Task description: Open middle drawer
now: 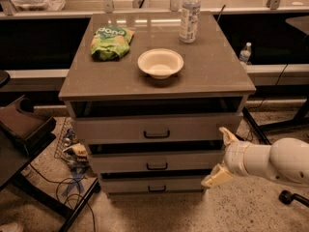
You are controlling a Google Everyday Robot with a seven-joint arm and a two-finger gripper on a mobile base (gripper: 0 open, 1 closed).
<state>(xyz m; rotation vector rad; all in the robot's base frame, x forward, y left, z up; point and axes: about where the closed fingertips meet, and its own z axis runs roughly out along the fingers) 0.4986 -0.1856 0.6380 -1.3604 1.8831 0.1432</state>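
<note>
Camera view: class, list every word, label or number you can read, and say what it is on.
"dona" (roughly): green snack bag on the cabinet top.
Water bottle label: too blurred to read.
Claw, right of the middle drawer: no text.

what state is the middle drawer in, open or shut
Shut, it seems: the middle drawer shows only its front, no inside. The open gripper sits at its right end, away from the handle.

Arm [282,162] behind pincer [216,157] (lower right) off-frame
</note>
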